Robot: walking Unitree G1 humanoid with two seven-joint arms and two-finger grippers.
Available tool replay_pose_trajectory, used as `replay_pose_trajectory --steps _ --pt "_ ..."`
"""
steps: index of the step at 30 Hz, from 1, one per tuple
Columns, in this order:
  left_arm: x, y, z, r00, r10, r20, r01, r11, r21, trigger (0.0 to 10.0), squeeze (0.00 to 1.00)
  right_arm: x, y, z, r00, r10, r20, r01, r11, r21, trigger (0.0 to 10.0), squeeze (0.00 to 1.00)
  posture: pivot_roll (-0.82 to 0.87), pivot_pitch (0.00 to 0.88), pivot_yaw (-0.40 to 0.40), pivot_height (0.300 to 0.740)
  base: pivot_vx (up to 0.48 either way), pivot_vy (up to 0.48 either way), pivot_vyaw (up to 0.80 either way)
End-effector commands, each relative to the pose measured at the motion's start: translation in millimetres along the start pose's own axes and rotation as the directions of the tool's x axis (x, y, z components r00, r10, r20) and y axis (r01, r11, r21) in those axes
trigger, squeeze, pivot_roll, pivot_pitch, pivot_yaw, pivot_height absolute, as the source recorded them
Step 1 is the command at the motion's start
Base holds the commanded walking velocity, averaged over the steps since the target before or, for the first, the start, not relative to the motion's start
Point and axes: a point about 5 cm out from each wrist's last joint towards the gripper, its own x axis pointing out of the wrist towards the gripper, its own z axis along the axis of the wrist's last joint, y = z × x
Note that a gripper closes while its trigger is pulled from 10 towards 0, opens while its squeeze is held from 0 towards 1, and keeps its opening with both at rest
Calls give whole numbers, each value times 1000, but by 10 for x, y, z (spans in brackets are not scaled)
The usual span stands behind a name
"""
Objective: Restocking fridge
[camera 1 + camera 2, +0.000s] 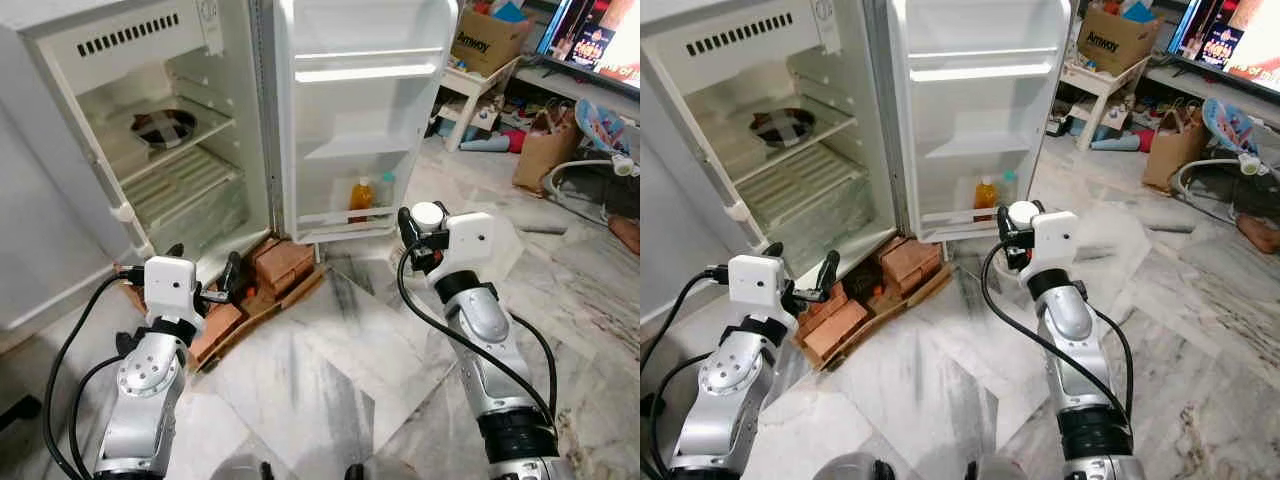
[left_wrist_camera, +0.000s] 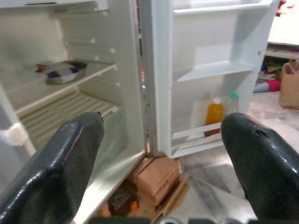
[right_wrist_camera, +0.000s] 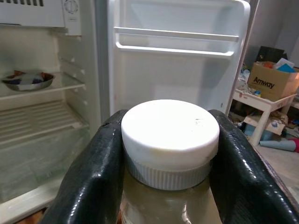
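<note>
Right gripper (image 3: 168,154) clamped on white-capped clear plastic bottle (image 3: 170,140), facing open white fridge (image 1: 180,130); left gripper (image 2: 163,154) spread wide, empty; orange juice bottle (image 1: 361,198) already in door rack at 12 o'clock; held bottle not yet shelved

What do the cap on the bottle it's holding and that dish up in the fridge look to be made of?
The cap looks like matte white plastic, with fine moulded ridges around its skirt. The dish on the fridge shelf seems to be thin metal, probably steel, judging by its grey, shiny rim. The right gripper has its jaws closed on the bottle.
</note>
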Motion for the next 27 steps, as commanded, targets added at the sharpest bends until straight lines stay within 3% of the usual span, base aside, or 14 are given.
replay_pose_trajectory --steps 1,9,19,27 --pt "14 -21 42 1000 -15 21 15 1000 -4 10000 0 53 -27 125 998 -3 61 4 1000 -19 10000 0 -16 42 -37 740 379 0 0" --pt "36 -35 72 999 -32 35 33 999 -9 10000 0 221 -46 450 983 -14 184 25 998 -55 10000 0 -19 42 -33 740 435 0 0" --pt "33 -47 68 999 -38 36 39 999 -14 10000 0 248 -84 426 984 -27 175 40 996 -75 10000 0 -16 40 -34 740 480 0 0" --pt "50 -63 78 998 -46 38 47 999 -22 10000 0 363 -73 655 967 -18 253 37 997 -71 10000 0 -17 44 -32 740 477 0 -57"
